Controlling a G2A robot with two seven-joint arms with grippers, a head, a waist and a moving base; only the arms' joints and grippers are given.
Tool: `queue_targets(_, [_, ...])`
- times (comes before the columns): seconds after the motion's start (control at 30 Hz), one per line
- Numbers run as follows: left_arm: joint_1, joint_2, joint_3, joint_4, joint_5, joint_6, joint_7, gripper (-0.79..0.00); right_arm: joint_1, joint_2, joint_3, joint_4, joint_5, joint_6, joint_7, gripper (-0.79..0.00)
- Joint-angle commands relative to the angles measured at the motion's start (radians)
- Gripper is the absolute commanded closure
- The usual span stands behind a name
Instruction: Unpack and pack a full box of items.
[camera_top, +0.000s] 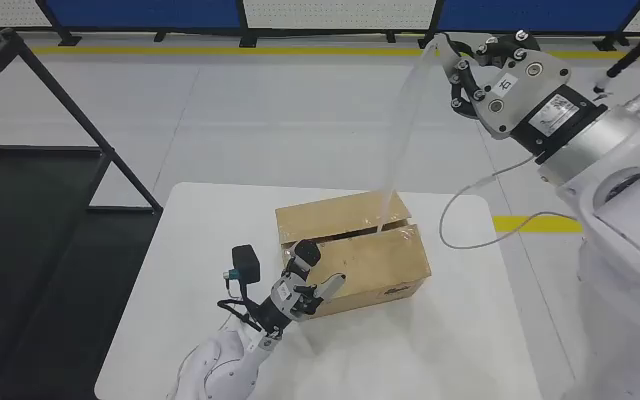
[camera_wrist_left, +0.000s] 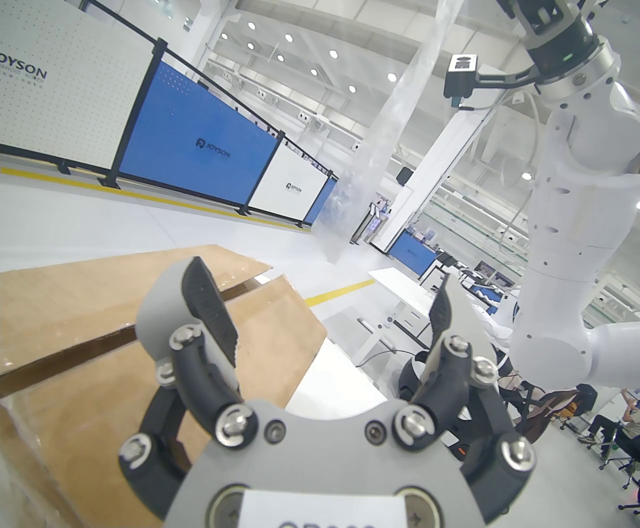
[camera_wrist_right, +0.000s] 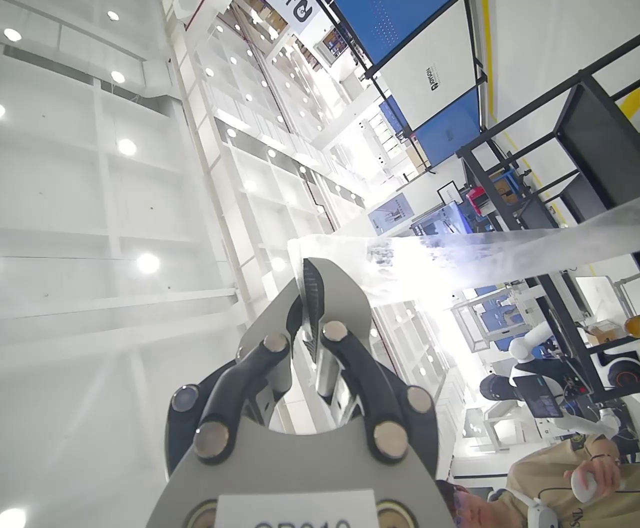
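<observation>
High above box (camera_top: 365, 262), right tool (camera_top: 445, 45) pinches clear tape strip (camera_top: 405, 130); left tool (camera_top: 321, 270) spread wide beside box.

My left arm (camera_top: 235, 365) enters the top view at about 7 o'clock and points toward 1 o'clock, wrist held low. My left gripper (camera_top: 320, 270) is spread wide, its two dark-padded fingers (camera_wrist_left: 207, 300) well apart with nothing between them. My right arm (camera_top: 590, 150) comes in from about 3 o'clock and is raised high, its wrist turned toward 10 o'clock. My right gripper (camera_top: 447, 48) sits near 1 o'clock in that view, its fingers pressed together on the upper end of a clear tape strip (camera_wrist_right: 475, 260).
</observation>
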Motion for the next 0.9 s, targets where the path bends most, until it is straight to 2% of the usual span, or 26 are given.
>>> queue_targets(0.0, [0.0,0.0,0.0,0.0,0.0,0.0,0.0,-0.785,0.0,0.0,0.0,0.0,0.0,0.0,0.0,0.0])
queue_targets(0.13, [0.012,0.0,-0.003,-0.009,-0.102,-0.025,-0.008,-0.785,-0.039,0.004,0.007,0.01,-0.025,0.003,0.07,0.0])
queue_targets(0.23, [0.017,-0.001,-0.003,-0.01,-0.262,-0.055,-0.038,-0.785,-0.058,0.01,0.025,0.017,-0.023,0.03,0.129,0.0])
queue_targets(0.33, [0.003,-0.002,0.01,-0.004,-0.465,-0.065,-0.125,-0.785,-0.074,0.015,0.049,0.02,0.006,0.067,0.185,0.0])
queue_targets(0.5, [-0.043,-0.001,0.021,0.013,-0.718,-0.03,-0.266,-0.785,-0.093,0.024,0.09,0.028,0.085,0.121,0.259,0.0])
queue_targets(0.7, [-0.107,0.0,0.037,0.059,-0.866,0.02,-0.434,-0.785,-0.096,0.035,0.131,0.033,0.217,0.163,0.295,0.0])
queue_targets(0.87, [-0.141,-0.005,0.085,0.109,-0.91,-0.023,-0.522,-0.785,-0.087,0.043,0.144,0.015,0.329,0.149,0.256,0.0])
